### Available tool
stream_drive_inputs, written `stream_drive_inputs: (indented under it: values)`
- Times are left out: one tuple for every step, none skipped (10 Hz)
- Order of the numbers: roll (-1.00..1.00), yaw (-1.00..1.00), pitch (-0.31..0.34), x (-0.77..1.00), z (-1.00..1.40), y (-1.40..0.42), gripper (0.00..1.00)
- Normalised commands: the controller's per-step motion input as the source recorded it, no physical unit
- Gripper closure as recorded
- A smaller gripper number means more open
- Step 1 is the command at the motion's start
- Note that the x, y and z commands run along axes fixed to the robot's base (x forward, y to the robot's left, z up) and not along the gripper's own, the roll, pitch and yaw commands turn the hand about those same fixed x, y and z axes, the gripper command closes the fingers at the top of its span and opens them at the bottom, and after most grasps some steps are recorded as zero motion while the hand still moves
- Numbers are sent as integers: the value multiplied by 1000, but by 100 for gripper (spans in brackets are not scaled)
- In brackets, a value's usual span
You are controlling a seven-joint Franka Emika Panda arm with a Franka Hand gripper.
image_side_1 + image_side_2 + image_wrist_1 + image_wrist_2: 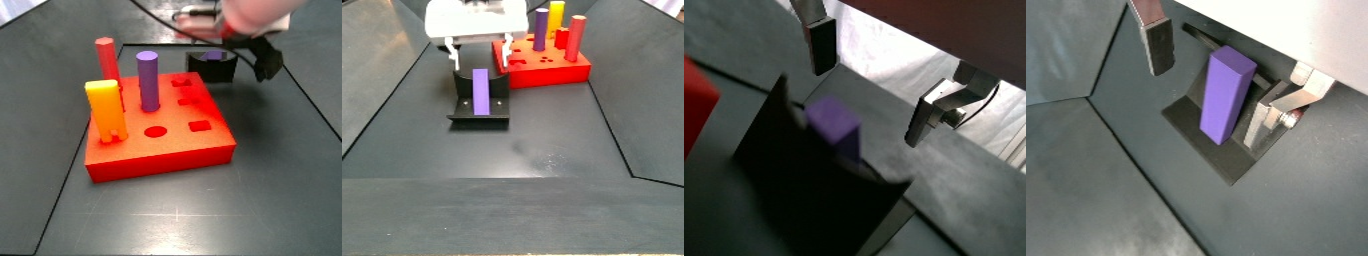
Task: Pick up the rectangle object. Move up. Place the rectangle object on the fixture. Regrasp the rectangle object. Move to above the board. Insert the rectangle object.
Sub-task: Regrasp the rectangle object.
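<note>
Dark grey matting is seen under everything, and in both wrist views the short purple rectangle object [835, 126] is left propped up on the small black fixture [784, 190] between the wide-open, empty gripper [1213, 90], while in a side view the big red board [553, 65] is shown waiting, so regrasp and insertion are reckoned still to do.

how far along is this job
Done: the bar is propped up on the fixture, released. In hand: the open gripper sits over it with fingers on either side, apparently for the regrasp. Left: grip it, carry it over the board, insert it.
</note>
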Motion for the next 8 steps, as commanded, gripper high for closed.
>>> stream_drive_inputs:
  values:
    - [59,-33,-58,82,-695,14,0]
    - [60,-33,-38,74,-496,12,0]
    - [55,-27,-28,70,-356,8,0]
    - [51,-22,-24,68,-261,8,0]
    - [37,-15,-8,10,-174,-2,0]
    - [37,-11,-8,10,-173,-1,0]
    - [36,-5,-8,11,-172,-1,0]
    - [36,-1,-8,11,-172,0,0]
